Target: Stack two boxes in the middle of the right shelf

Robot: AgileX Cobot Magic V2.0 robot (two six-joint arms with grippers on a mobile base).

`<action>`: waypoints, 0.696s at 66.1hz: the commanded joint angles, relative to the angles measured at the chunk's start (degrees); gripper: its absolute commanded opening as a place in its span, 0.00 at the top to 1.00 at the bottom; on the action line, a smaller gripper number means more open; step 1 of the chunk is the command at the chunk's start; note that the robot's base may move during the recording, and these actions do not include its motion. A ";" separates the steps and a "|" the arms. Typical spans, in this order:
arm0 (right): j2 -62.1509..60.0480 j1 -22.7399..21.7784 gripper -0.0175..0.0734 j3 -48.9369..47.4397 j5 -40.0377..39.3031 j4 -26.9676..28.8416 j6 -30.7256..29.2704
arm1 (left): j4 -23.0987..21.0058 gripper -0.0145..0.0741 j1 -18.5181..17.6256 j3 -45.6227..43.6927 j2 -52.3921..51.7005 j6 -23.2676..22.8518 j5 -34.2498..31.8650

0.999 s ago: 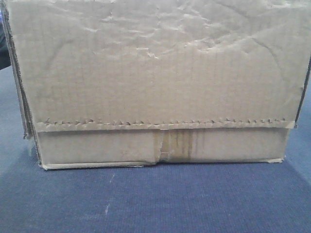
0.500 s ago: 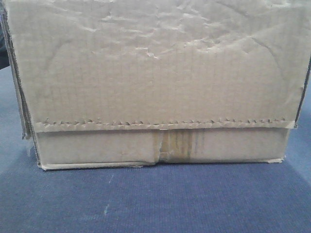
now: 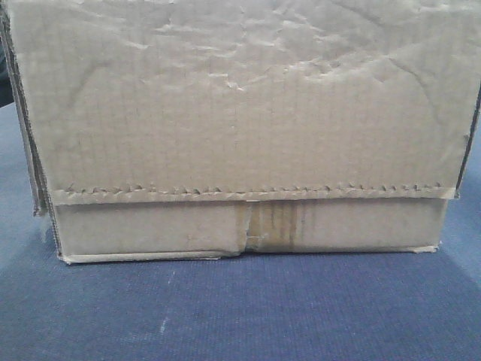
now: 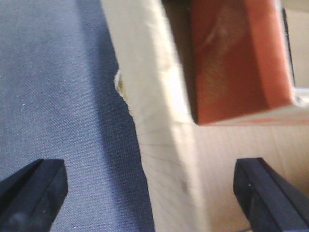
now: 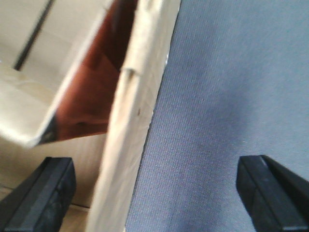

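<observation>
I count one cardboard carton (image 3: 240, 113) in the front cam, filling nearly the whole pic, sitting on the blue cloth worktop (image 3: 240, 308). It has one wide wrinkled cardboard flap with a perforated line near its lower edge (image 3: 248, 189) and one stained centre seam (image 3: 274, 226) below it.

There are two pincers, both spread wide. The left pincer (image 4: 149, 186) straddles a carton wall (image 4: 159, 121), w/ one finger over the cloth and one inside the box. The right pincer (image 5: 155, 188) does the same on its side; neither grips anything.

One orange-red item (image 4: 236, 63) lies inside (can't tell what it is).

The room is barely visible, approx. just a dark sliver at the front cam's left edge.
</observation>
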 commanded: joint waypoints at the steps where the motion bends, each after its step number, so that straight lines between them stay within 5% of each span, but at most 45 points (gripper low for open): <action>1: 1.32 0.05 0.18 -0.40 -0.04 0.10 -0.25 | -0.76 0.16 0.44 0.08 1.02 -0.35 0.19; 15: 2.36 0.05 0.22 -0.40 -0.27 0.10 -0.36 | -1.12 0.16 0.31 0.08 3.08 -0.35 2.23; 25: 2.36 0.05 0.52 -0.40 -0.39 0.10 -0.47 | -1.12 0.22 0.31 -0.25 3.08 -0.35 2.53; 33: 2.36 0.05 0.86 -0.40 -0.39 0.10 -0.47 | -1.12 0.49 0.31 -0.25 3.08 -0.35 2.53; 36: 2.36 0.05 0.99 -0.40 -0.39 0.10 -0.47 | -1.12 0.67 0.31 -0.25 3.08 -0.35 2.53; 41: 2.36 0.05 0.97 -0.40 -0.48 0.10 -0.47 | -1.12 0.94 0.31 -0.25 3.08 -0.35 2.65; 46: 2.36 0.05 0.97 -0.40 -0.48 0.10 -0.47 | -1.20 0.96 0.31 -0.44 2.86 -0.35 2.76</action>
